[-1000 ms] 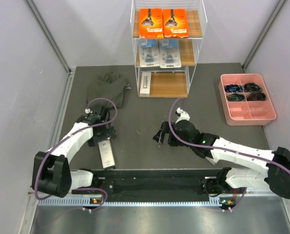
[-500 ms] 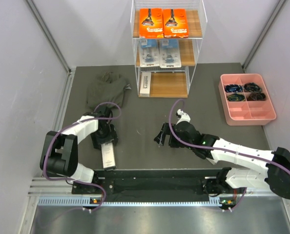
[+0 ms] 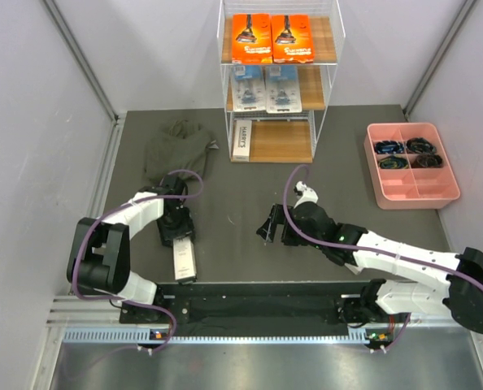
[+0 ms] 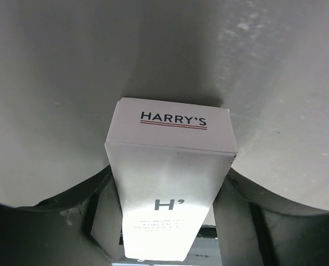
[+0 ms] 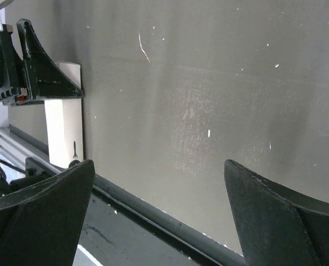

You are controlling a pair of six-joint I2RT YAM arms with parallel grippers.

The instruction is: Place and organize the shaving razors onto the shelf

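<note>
We find bare mat (image 3: 250, 195) before the shelf (image 3: 324, 41); its bottom tier (image 3: 286, 140) is open beside one white box (image 3: 242, 140). A cloth (image 3: 176, 148) crowds the left.

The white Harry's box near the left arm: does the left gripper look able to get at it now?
Probably yes. The left gripper sits right over the Harry's box, its fingers flank the box's sides, and nothing lies between them.
</note>
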